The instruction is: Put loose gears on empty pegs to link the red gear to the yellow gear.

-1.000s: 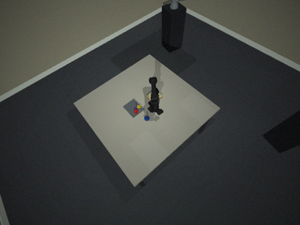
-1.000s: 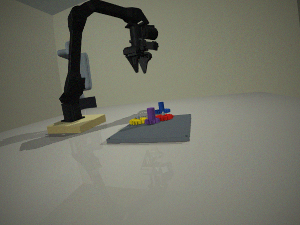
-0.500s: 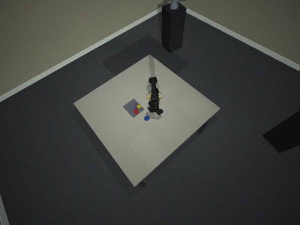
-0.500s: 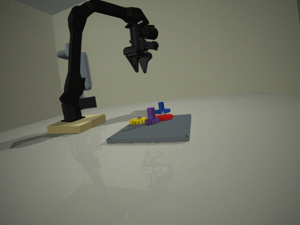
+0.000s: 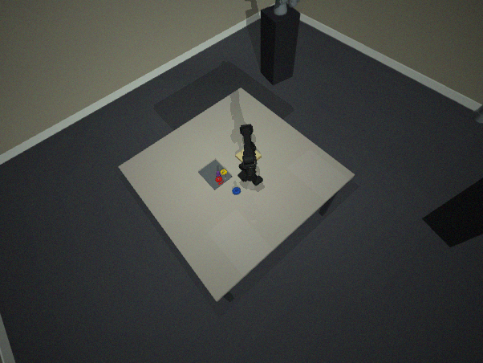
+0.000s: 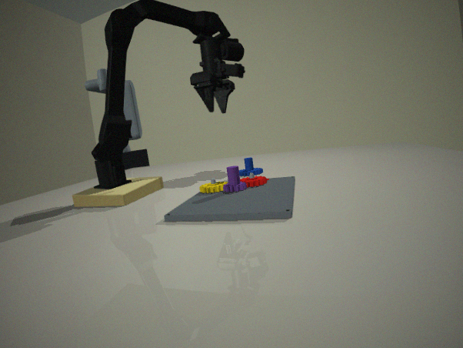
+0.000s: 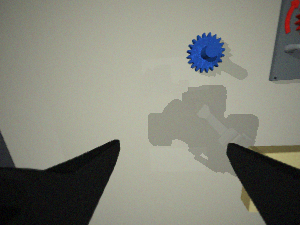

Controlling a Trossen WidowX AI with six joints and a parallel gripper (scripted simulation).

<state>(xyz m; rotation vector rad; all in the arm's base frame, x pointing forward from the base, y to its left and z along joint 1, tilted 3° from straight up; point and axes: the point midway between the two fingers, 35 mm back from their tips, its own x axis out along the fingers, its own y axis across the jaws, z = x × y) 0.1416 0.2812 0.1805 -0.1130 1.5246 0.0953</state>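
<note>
The grey board lies on the table. On it stand the red gear, the yellow gear and a small purple gear with a tall handle. The purple gear sits low between the other two; whether its teeth mesh with both is too small to tell. A blue gear with a handle lies flat, handle up, on the table beside the board. My gripper is open and empty, high above the table, off the board's side.
The arm's pale wooden base stands on the table near the board. A short grey peg shows at the board's edge in the wrist view, near the red arrow. Dark pedestals stand beyond the table.
</note>
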